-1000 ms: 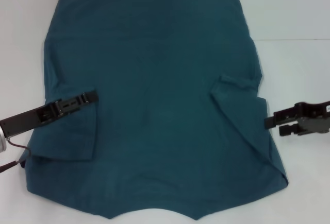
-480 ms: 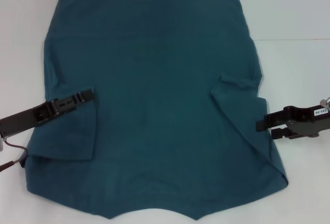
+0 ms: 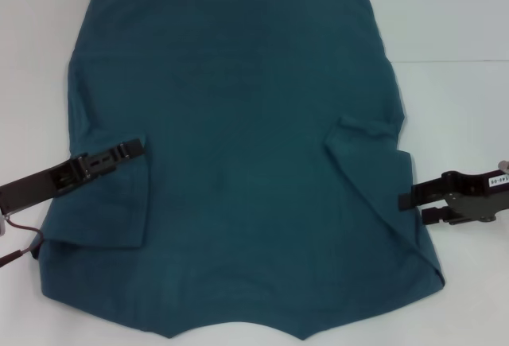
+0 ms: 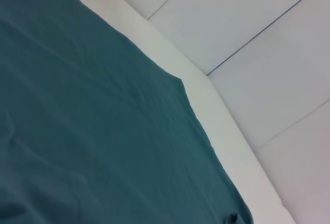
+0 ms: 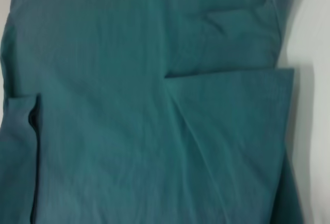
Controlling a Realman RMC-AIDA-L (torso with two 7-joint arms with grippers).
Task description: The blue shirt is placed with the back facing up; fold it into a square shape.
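Showing the shirt (image 3: pixel 238 123) spread flat on the white worktop (image 3: pixel 453 20), plain side up and filling most of the head view. Running its far edge straight along the top of that view and its near edge, dipping and rising, along the bottom. Lying with both sides turned inward over the body: a left flap (image 3: pixel 111 203) squared off near the left border, a right flap (image 3: pixel 366 155) creased on a slant toward the near right corner.

Reaching in low from the left border with the left gripper (image 3: pixel 135 149), its dark tip resting over the cloth at the upper edge of the left flap. Not telling whether these jaws are released or clenched; seen only as one thin bar. Trailing a red cable (image 3: pixel 20 235) under that arm, off the cloth.

Hovering at the right with the right gripper (image 3: pixel 413 205), jaws released and holding nothing, tips just at the shirt's right edge over the right flap, body out over bare worktop.

Looking from the left wrist across smooth shirt (image 4: pixel 77 131) to its corner and the worktop (image 4: pixel 206 100) rim beyond. Looking from the right wrist onto the shirt (image 5: pixel 129 80) and the right flap (image 5: pixel 232 110), bare worktop (image 5: pixel 314 80) alongside.
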